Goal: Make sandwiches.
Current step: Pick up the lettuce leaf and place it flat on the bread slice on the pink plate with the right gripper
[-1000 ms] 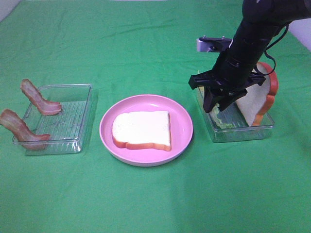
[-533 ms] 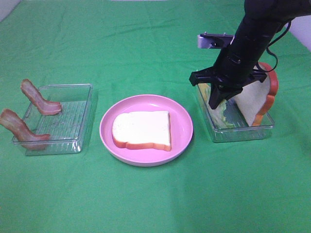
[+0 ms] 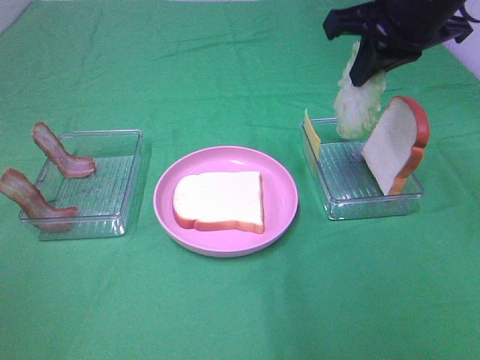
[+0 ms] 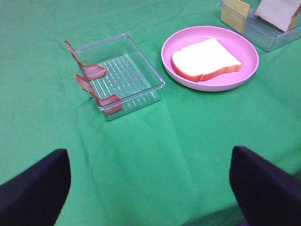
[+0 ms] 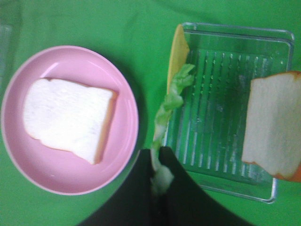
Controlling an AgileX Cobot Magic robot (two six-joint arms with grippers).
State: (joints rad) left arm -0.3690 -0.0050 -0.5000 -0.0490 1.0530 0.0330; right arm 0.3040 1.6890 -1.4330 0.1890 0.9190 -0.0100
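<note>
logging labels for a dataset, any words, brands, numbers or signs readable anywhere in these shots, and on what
None: no readable text in any view.
The pink plate, the left tray and right tray, both bread slices, the bacon, the cheese, the lettuce, the green cloth and the black right gripper are all plain, with no print, sticker or sign.

Arm status: right loaded, left unloaded.
Black right gripper (image 3: 364, 69) hangs high, pointing down, jaws pinched tight on a pale green ruffled lettuce leaf (image 3: 358, 105). Black left gripper (image 4: 148, 157) sits low, fingers spread wide, holding nothing.
</note>
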